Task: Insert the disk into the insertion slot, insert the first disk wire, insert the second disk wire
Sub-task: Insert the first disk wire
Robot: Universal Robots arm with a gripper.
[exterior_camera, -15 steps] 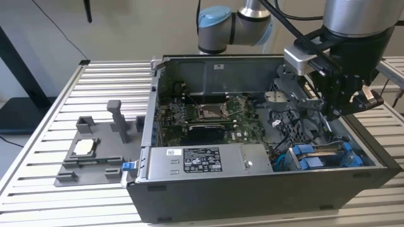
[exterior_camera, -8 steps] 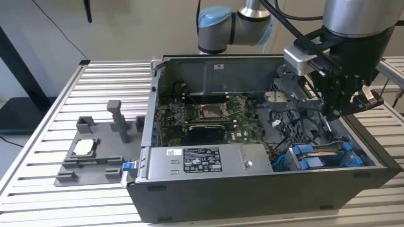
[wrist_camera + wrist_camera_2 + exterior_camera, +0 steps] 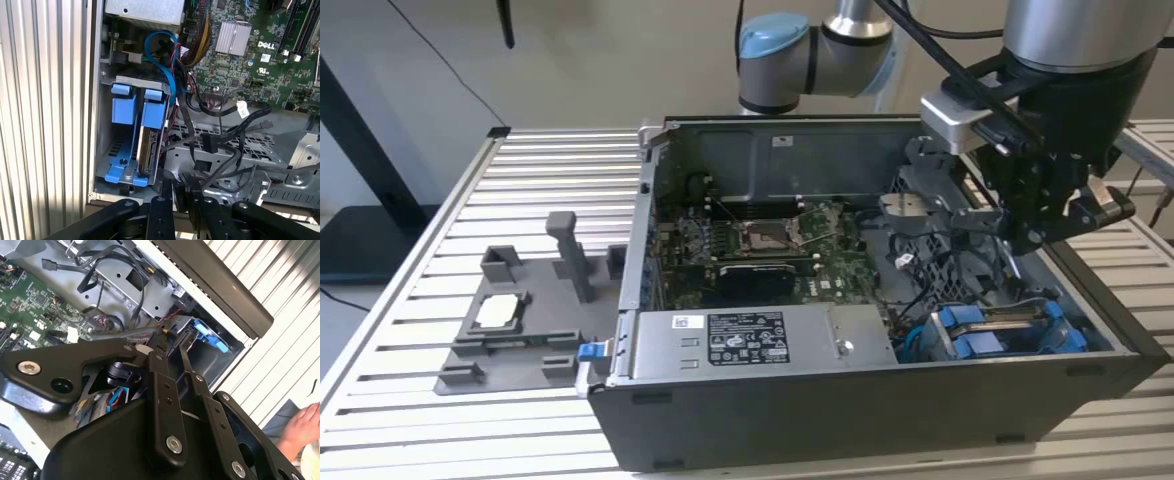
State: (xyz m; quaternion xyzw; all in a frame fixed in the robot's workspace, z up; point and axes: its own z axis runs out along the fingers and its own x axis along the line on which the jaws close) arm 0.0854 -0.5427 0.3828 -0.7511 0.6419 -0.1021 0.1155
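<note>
A slatted metal bench (image 3: 427, 250) carries the open computer case (image 3: 854, 410). Low on the exterior view's right, the disk (image 3: 1007, 320) stands in the insertion slot (image 3: 137, 81) — blue tabs up. The tool (image 3: 1041, 240) hangs above — open or closed, we cannot tell.

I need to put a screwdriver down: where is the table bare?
Bare silver slatted table behind the grey plastic fixture tray and in front of it, at the exterior view's left. Crowded: inside the open black computer case, around blue-framed disk and black cables.
</note>
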